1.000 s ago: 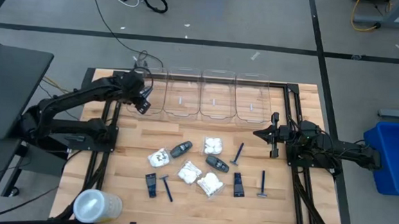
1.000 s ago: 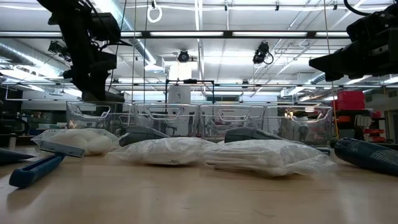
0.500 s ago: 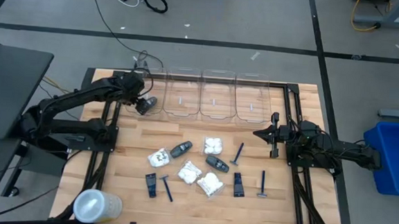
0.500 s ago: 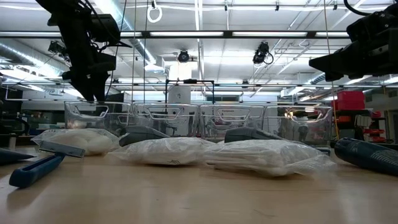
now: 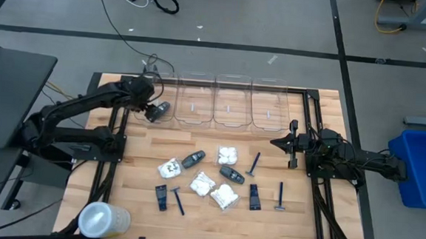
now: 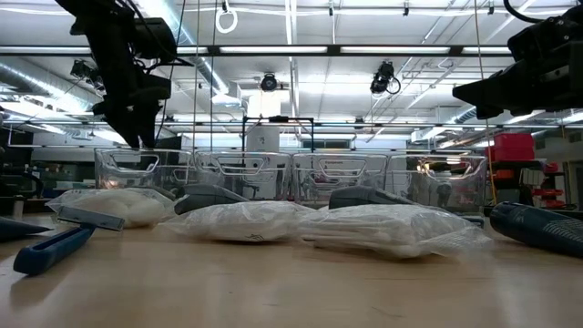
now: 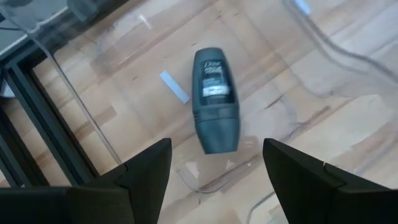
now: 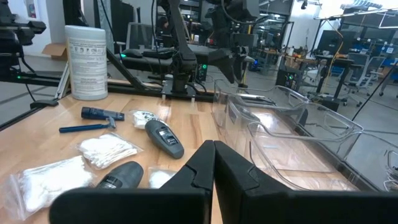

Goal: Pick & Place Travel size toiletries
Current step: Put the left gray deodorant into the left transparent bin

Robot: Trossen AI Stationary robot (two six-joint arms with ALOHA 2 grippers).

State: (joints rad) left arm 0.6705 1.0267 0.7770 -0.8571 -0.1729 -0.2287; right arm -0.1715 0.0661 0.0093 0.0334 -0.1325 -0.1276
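My left gripper (image 5: 152,113) hangs open over the leftmost clear bin (image 5: 161,78), pointing steeply down. A dark grey oval case (image 7: 214,99) lies flat on that bin's floor, below and between the fingers, and nothing touches it. More travel size toiletries lie on the table's middle: white packets (image 5: 202,183), two dark cases (image 5: 193,160), black tubes (image 5: 255,196) and blue razors (image 5: 280,196). My right gripper (image 5: 274,143) waits at the right, shut and level, holding nothing.
A row of several clear bins (image 5: 232,102) stands along the far edge. A large translucent round container (image 5: 103,220) lies at the near left corner. Black frame rails (image 5: 115,139) run along both sides of the table.
My left gripper has let go of the dark grey case, which has dropped from between its fingers onto the floor of the leftmost bin. The arm itself has stayed above the bin.
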